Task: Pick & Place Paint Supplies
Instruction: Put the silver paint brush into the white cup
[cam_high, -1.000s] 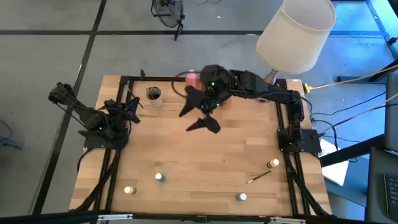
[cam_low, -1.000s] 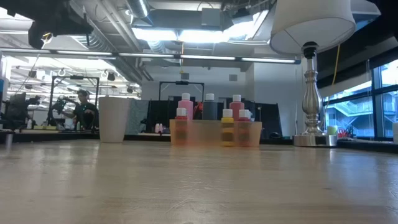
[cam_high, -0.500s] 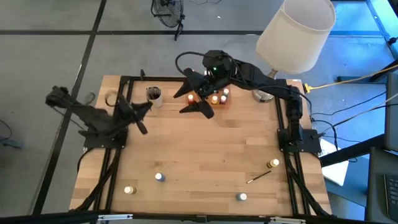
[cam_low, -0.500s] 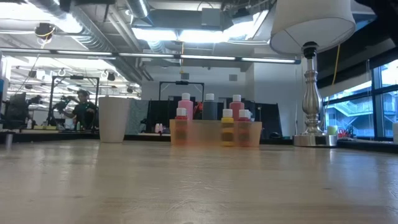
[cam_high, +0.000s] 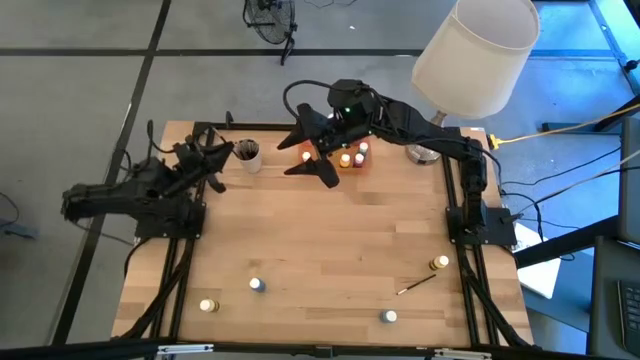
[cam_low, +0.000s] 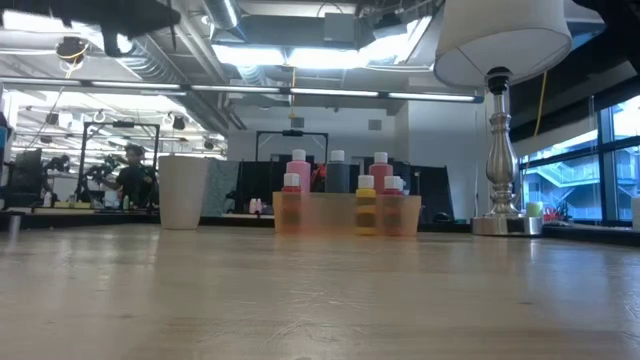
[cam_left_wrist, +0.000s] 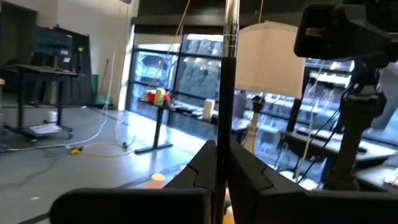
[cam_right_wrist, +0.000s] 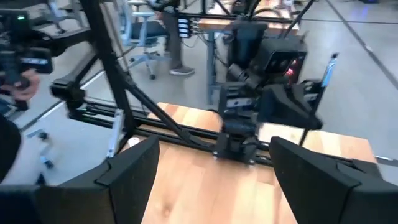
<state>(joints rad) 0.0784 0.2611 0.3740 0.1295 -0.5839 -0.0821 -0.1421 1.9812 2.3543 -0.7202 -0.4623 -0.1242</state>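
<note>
A butcher-block table (cam_high: 320, 240) is filling the bay. Near its front edge, loose pots (cam_high: 257, 285) and a brush (cam_high: 416, 285) are lying well apart, with open wood around them. At the far edge, the right gripper (cam_high: 312, 152), jaws spread wide and empty, is hanging high above the bottles (cam_low: 298, 170) in the orange tray (cam_low: 345, 214); a swing would clear them. The left gripper (cam_high: 212, 165), pinched closed, is well above the beige cup (cam_high: 247, 153).

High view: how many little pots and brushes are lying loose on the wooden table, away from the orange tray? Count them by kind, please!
Small round pots with yellow lids: 2
Small round pots with white lids: 2
Thin dark brush: 1
Total: 5
</note>
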